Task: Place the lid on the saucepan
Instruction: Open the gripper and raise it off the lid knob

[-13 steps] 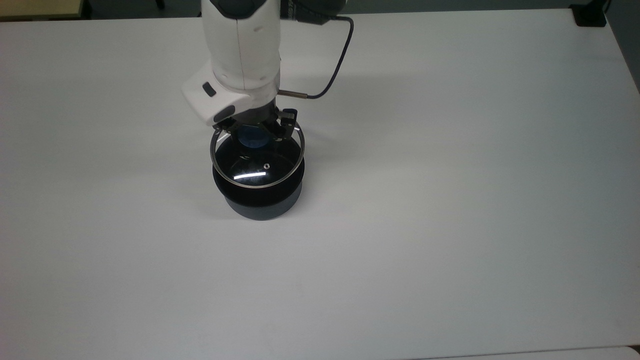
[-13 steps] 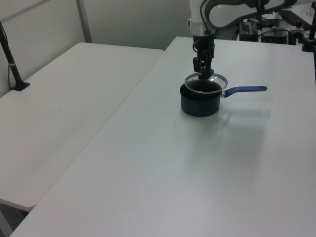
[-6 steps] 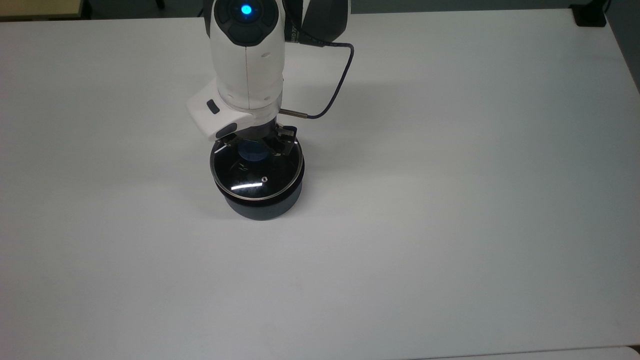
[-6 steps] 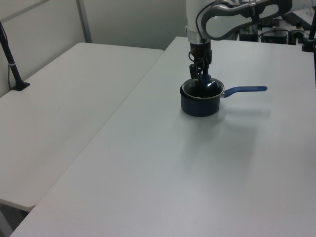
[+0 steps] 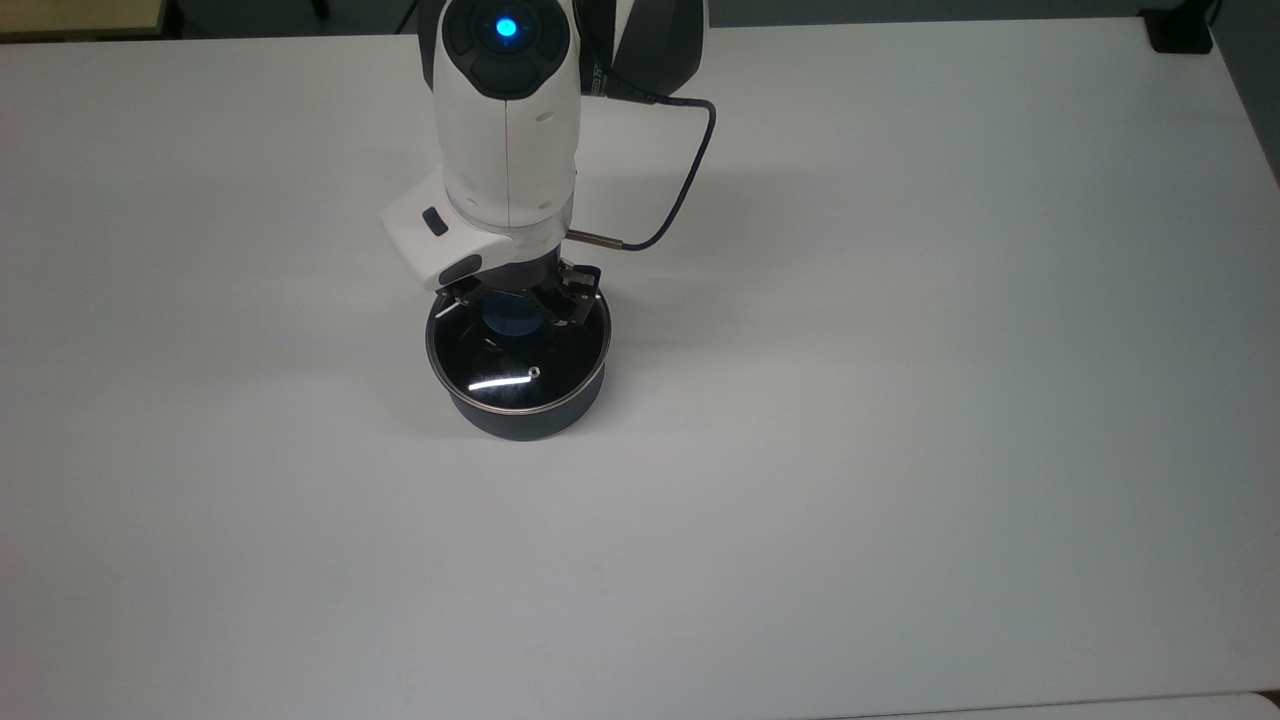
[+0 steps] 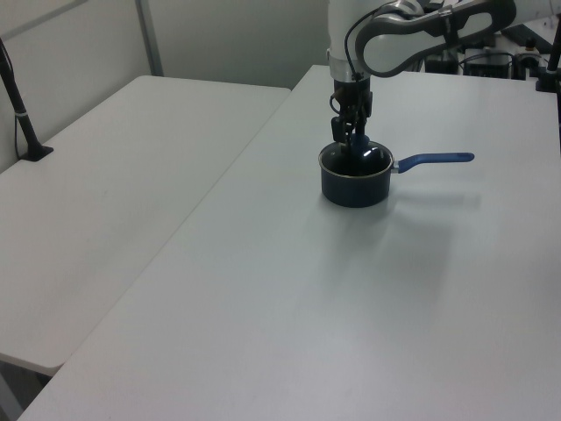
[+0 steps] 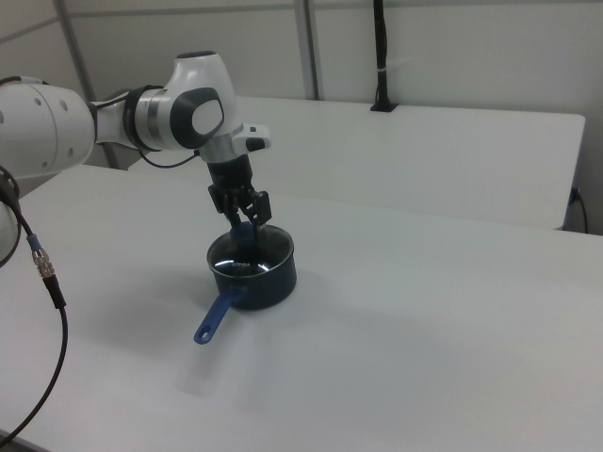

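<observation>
What looks like a small brand name appears on the lid in the right view. A white robot arm reaches down over a white table (image 5: 900,400), and its gripper (image 5: 518,303) sits directly above a small dark navy saucepan (image 5: 520,420). The gripper's 2 black fingers (image 5: 572,297) are set narrow, 1 on each side of the blue knob (image 5: 508,318) of the lid (image 5: 515,370), and appear to be gripping it, though contact cannot be confirmed. The lid, a round clear glass disc with a thin metal rim, lies level on the rim of the saucepan, right beneath the gripper, and covers the black inside of the pan. A small steam vent (image 5: 535,371) sits in the glass just beside a bright streak of reflected light, on the side of the knob away from the arm. In the left view, the gripper (image 6: 351,130) stands upright over the saucepan (image 6: 354,184), and the pan's long straight blue handle (image 6: 434,160) points toward the left view's right, away from the gripper. In the right view, the gripper (image 7: 243,224) meets the lid (image 7: 247,259), and the handle (image 7: 216,318) points toward the lower left. A dark cable (image 5: 680,180) loops out from the arm just above the gripper.
</observation>
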